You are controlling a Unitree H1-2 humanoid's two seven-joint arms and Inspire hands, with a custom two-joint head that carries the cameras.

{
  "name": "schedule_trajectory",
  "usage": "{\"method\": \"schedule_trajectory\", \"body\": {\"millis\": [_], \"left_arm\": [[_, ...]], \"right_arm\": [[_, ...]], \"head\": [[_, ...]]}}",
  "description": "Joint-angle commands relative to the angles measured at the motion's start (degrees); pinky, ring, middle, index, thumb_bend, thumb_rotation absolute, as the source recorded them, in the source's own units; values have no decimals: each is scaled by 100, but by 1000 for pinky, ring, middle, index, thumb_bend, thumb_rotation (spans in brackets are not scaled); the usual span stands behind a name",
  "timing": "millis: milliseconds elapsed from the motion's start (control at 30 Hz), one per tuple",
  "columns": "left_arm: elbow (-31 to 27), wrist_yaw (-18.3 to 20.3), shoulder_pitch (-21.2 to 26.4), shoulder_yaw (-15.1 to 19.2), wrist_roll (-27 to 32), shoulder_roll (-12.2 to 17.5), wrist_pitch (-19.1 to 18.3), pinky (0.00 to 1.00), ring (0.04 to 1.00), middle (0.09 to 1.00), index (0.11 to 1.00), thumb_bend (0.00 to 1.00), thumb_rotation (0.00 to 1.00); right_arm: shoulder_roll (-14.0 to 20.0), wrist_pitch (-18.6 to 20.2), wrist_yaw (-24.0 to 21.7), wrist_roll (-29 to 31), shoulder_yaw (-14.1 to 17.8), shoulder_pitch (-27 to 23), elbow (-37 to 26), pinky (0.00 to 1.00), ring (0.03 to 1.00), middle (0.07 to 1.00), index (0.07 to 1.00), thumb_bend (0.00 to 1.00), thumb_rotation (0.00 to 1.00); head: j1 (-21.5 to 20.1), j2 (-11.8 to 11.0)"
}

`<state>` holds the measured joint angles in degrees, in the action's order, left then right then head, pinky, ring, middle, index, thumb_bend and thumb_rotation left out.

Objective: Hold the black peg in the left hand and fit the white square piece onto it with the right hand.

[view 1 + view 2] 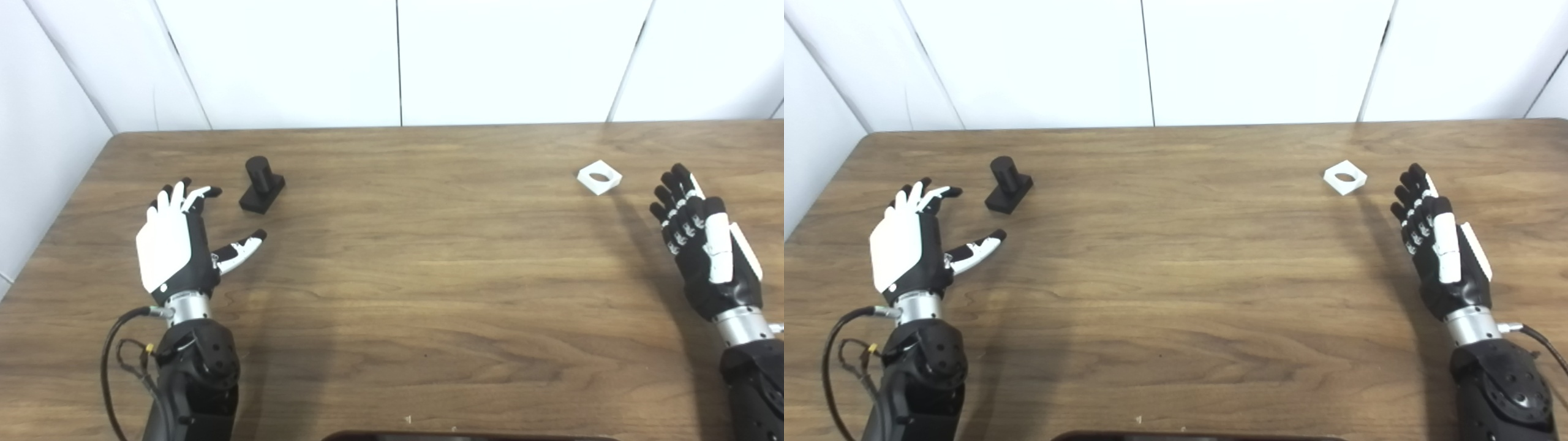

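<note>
The black peg (262, 183), a short cylinder on an oblong base, stands upright on the wooden table (416, 263) at the left rear. My left hand (177, 239) is open and empty, just left of and nearer than the peg, fingers spread toward it without touching. The white square piece (599, 177) with a round hole lies flat at the right rear. My right hand (704, 239) is open and empty, to the right of and nearer than the white piece, apart from it. Both also show in the right eye view: peg (1008, 184), white piece (1344, 177).
White wall panels (398, 61) close the table's far edge and left side. A dark object's rim (465, 436) shows at the bottom edge. A black cable (113, 361) loops beside my left forearm.
</note>
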<state>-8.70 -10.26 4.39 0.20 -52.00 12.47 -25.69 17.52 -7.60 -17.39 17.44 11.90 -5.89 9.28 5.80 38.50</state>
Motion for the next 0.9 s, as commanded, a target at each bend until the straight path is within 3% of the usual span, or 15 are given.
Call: {"method": "schedule_trajectory", "body": {"millis": [0,267,867], "left_arm": [[29,85,354,-13,-295,129,-105,1000,1000,970,732,738,358],[698,325,843,141,-623,54,-122,1000,1000,961,705,747,340],[1706,360,1593,-204,-801,359,-119,1000,1000,986,725,749,403]], "right_arm": [[-304,-75,-89,109,-123,430,633,1000,1000,1000,1000,559,1000],[-295,-87,-104,96,-100,439,609,1000,1000,1000,1000,537,1000],[-313,-125,-73,56,-82,485,730,1000,1000,1000,1000,614,1000]], "head": [[1,-1],[-28,-51],[-107,-163]]}}
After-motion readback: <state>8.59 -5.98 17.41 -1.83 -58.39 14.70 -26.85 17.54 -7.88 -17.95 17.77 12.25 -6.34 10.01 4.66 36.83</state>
